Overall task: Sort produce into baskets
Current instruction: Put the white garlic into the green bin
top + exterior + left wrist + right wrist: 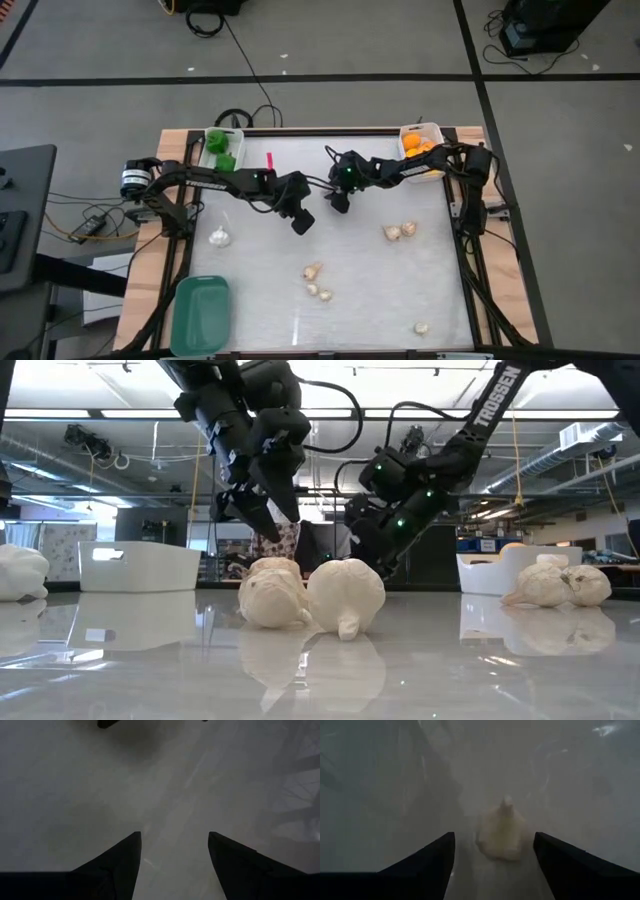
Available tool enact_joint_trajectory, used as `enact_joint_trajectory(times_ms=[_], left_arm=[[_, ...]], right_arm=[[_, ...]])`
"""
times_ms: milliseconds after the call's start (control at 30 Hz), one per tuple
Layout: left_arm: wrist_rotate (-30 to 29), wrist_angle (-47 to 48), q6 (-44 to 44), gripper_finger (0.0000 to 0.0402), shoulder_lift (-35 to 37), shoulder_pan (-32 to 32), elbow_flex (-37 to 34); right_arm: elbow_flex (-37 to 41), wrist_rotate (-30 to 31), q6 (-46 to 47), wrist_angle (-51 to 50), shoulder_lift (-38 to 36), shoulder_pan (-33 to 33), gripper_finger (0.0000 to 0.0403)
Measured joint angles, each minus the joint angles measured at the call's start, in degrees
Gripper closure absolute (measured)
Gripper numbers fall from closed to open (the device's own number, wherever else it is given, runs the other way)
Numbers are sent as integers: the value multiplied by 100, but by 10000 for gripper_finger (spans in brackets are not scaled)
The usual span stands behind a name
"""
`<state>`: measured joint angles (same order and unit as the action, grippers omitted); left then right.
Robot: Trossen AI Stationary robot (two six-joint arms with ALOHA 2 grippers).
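Several whitish garlic-like pieces lie on the white table: one at the left (220, 237), three near the middle (313, 271), a pair at the right (400, 231) and one near the front (421, 327). Green peppers (224, 148) fill the far left white bin. Orange fruits (420, 147) fill the far right white bin. The teal bin (200, 315) stands at the near left corner. My left gripper (302, 224) (174, 834) is open over bare table. My right gripper (338, 203) (494, 834) is open above the table, with one garlic piece (502, 832) lying beyond its fingers.
A small pink thing (269, 160) lies near the far edge, beside the pepper bin. The two grippers hang close together over the table's far middle. In the low view two garlic pieces (310, 597) lie nearest the camera, with the white bins (140, 565) (490, 572) behind them.
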<state>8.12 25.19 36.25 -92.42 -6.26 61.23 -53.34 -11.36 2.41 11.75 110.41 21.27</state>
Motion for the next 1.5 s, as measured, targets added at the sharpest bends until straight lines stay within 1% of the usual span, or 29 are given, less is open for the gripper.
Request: enact_joint_trajectory(times_ms=[133,267,300,367,433,533,600,700,733,800,933,1033,1133,1233,1367,1500], left_arm=[[0,-6,-4,165,0,0,-2],[-97,-36,-85,165,0,0,-2],[-167,-68,-139,165,0,0,-2],[-534,-50,-205,165,0,2,-2],[-895,-51,-387,165,0,0,-2],[-1023,-57,-620,165,0,-4,-2],[-994,-7,-758,165,17,0,-2],[-995,39,-751,165,125,72,-7],[-1110,104,-716,165,201,111,-7],[-1526,180,-648,165,417,204,-7],[-2268,618,-745,165,1007,349,-7],[-2524,979,-758,165,1495,412,-7],[-2564,1067,-883,165,1814,533,-7],[-2615,876,-1357,162,1899,792,-7],[-2681,185,-2364,160,1743,1180,-71],[-2988,-488,-2985,160,1495,1389,-85]], right_arm=[[0,22,36,26,-2,14,156],[0,-10,101,16,-2,21,210],[0,-24,153,20,-2,23,224],[0,-60,249,34,-2,21,251],[2,-207,448,47,-16,18,273],[7,-745,873,123,-89,18,290],[9,-1106,1162,269,-199,5,293],[9,-1364,1556,351,-485,-60,292],[9,-1416,1679,366,-591,-84,292],[7,-1488,1889,367,-817,-117,292],[7,-1660,2304,388,-1202,-152,292],[9,-1855,2738,584,-1403,-169,292],[8,-2065,3358,970,-1505,-238,292],[7,-2259,3804,1339,-1517,-398,292],[7,-2385,4252,1529,-1495,-648,292],[9,-2532,4633,1678,-1493,-871,292]])
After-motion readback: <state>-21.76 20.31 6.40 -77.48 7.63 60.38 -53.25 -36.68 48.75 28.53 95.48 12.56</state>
